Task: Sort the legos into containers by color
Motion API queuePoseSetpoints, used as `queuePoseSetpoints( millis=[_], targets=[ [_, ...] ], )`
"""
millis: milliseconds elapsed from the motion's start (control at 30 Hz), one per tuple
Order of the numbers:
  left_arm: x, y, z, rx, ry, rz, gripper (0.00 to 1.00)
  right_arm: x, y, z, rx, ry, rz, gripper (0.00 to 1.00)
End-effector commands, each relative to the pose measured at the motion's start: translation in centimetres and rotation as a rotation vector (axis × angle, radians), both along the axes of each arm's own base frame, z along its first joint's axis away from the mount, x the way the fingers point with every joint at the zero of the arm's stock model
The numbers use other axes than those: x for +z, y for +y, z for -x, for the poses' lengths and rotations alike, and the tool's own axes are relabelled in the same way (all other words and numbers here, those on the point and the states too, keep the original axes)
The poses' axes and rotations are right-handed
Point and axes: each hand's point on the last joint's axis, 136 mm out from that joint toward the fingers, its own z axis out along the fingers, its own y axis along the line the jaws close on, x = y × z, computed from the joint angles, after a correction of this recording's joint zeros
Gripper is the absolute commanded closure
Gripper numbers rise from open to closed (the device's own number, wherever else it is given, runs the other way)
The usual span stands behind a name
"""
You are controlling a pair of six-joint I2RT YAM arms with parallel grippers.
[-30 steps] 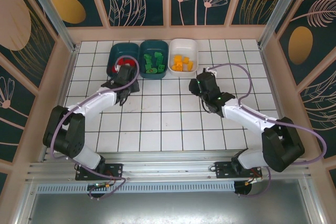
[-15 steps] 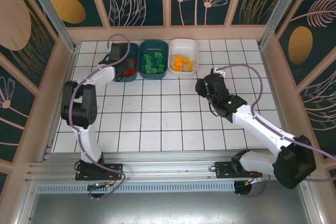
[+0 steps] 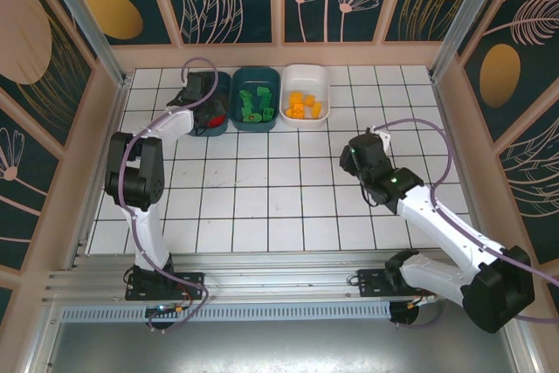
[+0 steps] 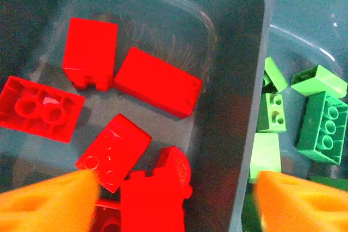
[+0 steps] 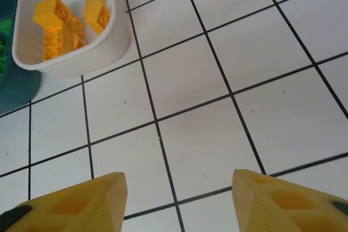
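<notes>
Two claws, both spread wide and empty. Left claw (image 4: 176, 180) hangs over red legos (image 4: 157, 82) lying in the dark teal tub (image 4: 239, 107). At 3 o'clock, green legos (image 4: 321, 129) sit in the neighbouring teal tub (image 4: 304, 31). Right claw (image 5: 176, 186) hovers above bare tabletop tiles (image 5: 217, 80), with the white tub (image 5: 81, 61) of orange-yellow legos (image 5: 60, 25) at 10 o'clock.
</notes>
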Motion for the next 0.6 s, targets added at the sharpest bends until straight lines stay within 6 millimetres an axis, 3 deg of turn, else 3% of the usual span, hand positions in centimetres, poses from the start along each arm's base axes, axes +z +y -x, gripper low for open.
queuePoseSetpoints(
  millis=[0,200,367,567],
  targets=[
    [3.9,0.3,1.0,0.021,-0.099,0.039,0.01,-0.6,-3.3,1.1,-0.133,0.020,0.006,0.42],
    [5.2,-0.2,7.2,0.028,-0.215,0.244,0.01,-2.9,-8.8,3.3,-0.366,0.076,-0.038,0.19],
    [5.2,-1.3,11.8,-0.006,-0.265,0.412,0.01,-4.7,-14.5,4.6,-0.595,0.089,-0.073,0.10],
    [5.3,-2.8,14.5,-0.087,-0.250,0.483,0.02,-8.4,-17.1,3.4,-0.627,0.136,-0.215,0.08]
  ],
)
